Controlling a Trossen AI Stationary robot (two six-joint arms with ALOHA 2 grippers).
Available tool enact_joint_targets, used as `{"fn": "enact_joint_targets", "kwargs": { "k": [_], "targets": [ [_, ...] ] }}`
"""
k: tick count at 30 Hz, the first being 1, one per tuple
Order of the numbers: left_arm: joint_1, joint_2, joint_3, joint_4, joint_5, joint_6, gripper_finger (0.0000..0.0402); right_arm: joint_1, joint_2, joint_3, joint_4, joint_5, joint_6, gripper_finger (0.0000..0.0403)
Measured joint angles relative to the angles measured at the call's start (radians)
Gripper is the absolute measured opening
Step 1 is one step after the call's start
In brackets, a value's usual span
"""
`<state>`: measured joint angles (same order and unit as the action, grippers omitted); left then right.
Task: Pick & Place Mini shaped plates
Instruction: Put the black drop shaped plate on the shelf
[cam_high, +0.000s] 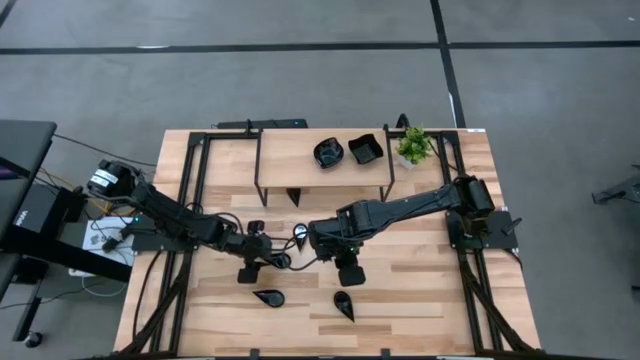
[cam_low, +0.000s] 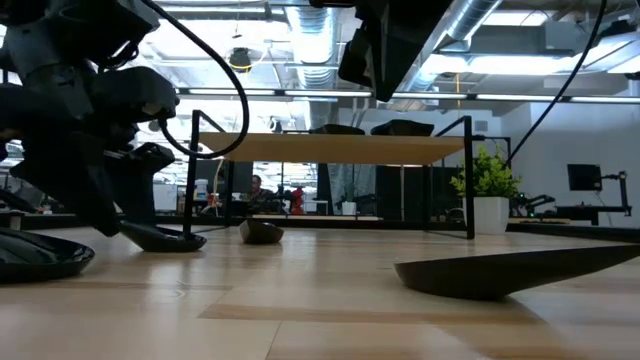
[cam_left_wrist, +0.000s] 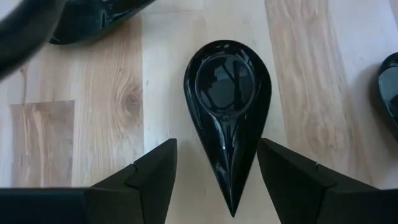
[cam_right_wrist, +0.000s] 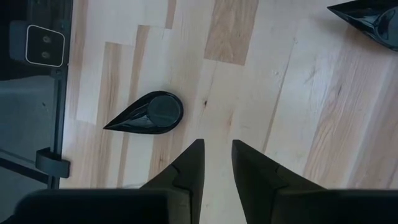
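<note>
The wooden table (cam_high: 420, 290) holds small black plates. The left gripper (cam_left_wrist: 216, 180) hangs over a drop-shaped plate (cam_left_wrist: 227, 99) with fingers wide open, one each side of its thin tail. The plate looks hard, shiny and probably slippery, so pinch the narrow end. The right gripper (cam_right_wrist: 216, 163) is partly closed, holding nothing.

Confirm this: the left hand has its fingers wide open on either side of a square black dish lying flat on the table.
Not quite. The dish between the left hand's open fingers is teardrop-shaped, tapering to a point, not square. The left wrist view shows it. The rest holds: fingers wide open on either side, dish flat on the wooden table.
</note>
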<state>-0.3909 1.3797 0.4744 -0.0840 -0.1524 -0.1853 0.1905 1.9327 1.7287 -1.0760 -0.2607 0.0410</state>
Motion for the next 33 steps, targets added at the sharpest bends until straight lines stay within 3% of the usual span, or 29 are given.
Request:
{"fn": "enact_joint_targets", "kwargs": {
  "k": [9, 22, 33],
  "targets": [
    [-0.008, 0.088, 0.003, 0.048, 0.019, 0.001, 0.0225, 0.0, 0.0, 0.0, 0.0, 0.0, 0.012, 0.0077],
    [-0.008, 0.072, 0.001, 0.068, 0.022, -0.005, 0.0223, 0.0, 0.0, 0.0, 0.0, 0.0, 0.013, 0.0077],
    [-0.008, 0.072, 0.001, 0.072, 0.023, -0.006, 0.0182, 0.0, 0.0, 0.0, 0.0, 0.0, 0.013, 0.0077]
  ]
}}
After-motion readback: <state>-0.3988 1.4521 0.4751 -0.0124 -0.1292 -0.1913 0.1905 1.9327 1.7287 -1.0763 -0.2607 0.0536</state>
